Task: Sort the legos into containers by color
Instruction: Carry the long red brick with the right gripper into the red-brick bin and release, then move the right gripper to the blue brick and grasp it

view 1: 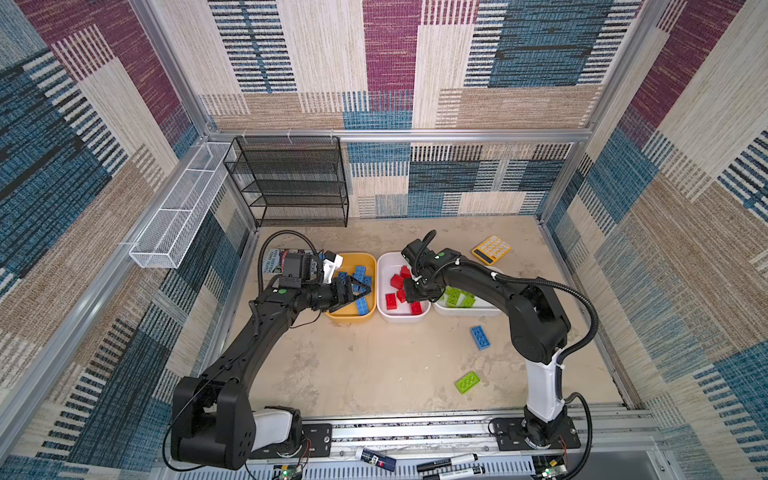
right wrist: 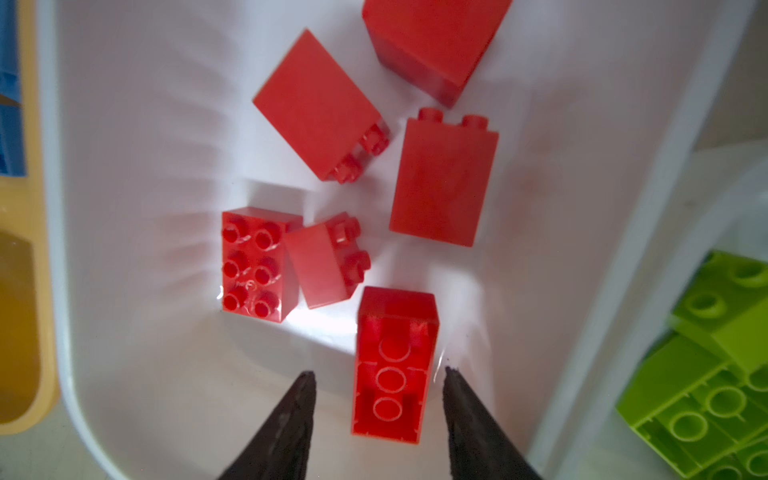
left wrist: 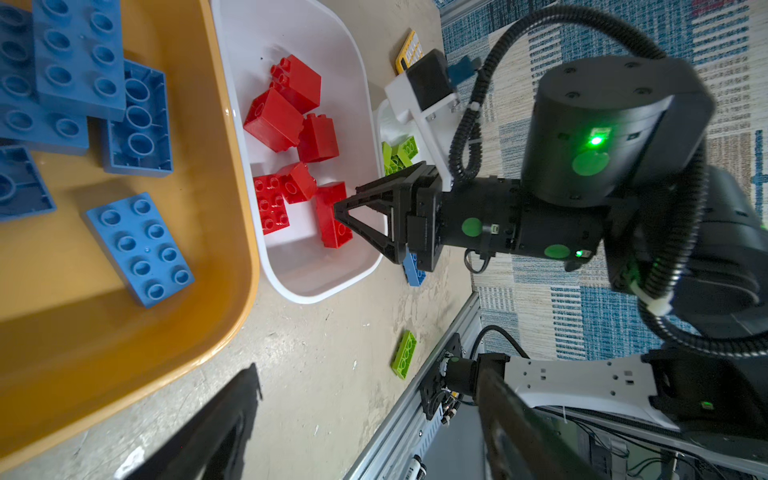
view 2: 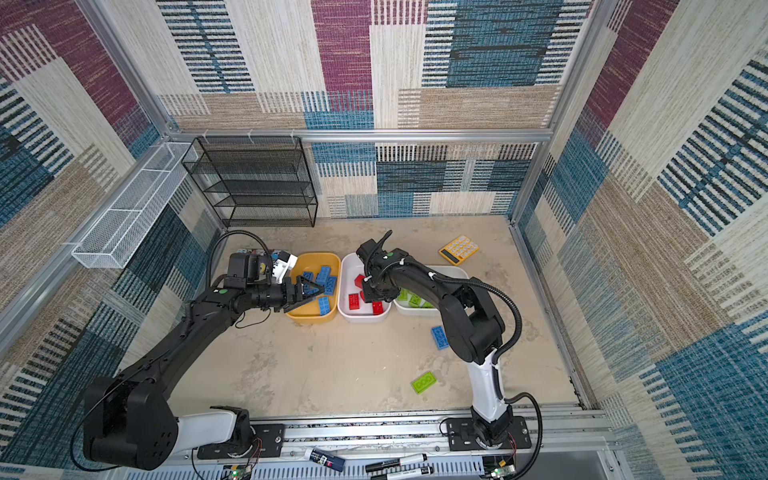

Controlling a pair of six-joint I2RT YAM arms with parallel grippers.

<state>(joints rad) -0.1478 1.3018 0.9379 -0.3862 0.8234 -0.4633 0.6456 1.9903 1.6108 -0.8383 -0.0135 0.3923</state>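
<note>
Both arms (view 1: 249, 340) bent inward; left end effector (view 1: 358, 297) spread, empty, over yellow tub (view 1: 351, 318); right end effector (right wrist: 377, 372) parted astride red brick (right wrist: 395, 328).

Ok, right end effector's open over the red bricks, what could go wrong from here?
1. The underside-up red plastic brick lies between the fingers of the open right end effector in the middle white plastic tub; a skewed lift might snag it.
2. The loose blue plastic brick belongs in the mustard-yellow tub, where the left end effector hovers; carrying it across risks a collision there.
</note>
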